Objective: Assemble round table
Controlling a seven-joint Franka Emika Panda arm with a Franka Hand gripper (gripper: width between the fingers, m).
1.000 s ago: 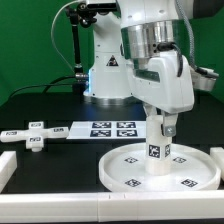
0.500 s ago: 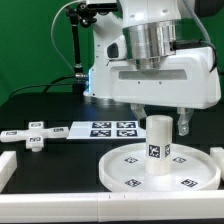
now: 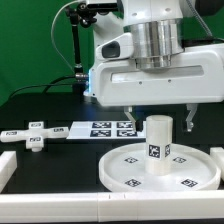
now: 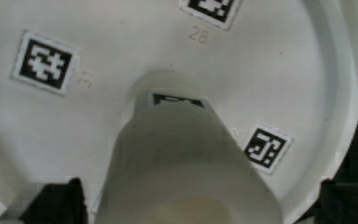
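Note:
The large round disc (image 3: pixel 130 168) lies flat on the black mat at the front right. The short thick cylinder (image 3: pixel 159 148) stands upright on its middle. My gripper (image 3: pixel 159 117) hangs just above the cylinder's top, open, one finger (image 3: pixel 128 119) on each side and clear of it. The small cross-shaped piece (image 3: pixel 35 135) lies at the exterior view's left. In the wrist view the cylinder (image 4: pixel 194 150) rises from the disc (image 4: pixel 87 70) between my dark fingertips (image 4: pixel 60 203), with my gripper (image 4: pixel 206 205) empty.
The marker board (image 3: pixel 100 128) lies behind the disc, next to the cross-shaped piece. A white bar (image 3: pixel 8 172) edges the mat at the front left. The robot base (image 3: pixel 105 75) stands at the back.
My gripper has let go of the cylinder, turned about its axis so both fingers show side by side, and opened wide. The cylinder stays upright on the disc.

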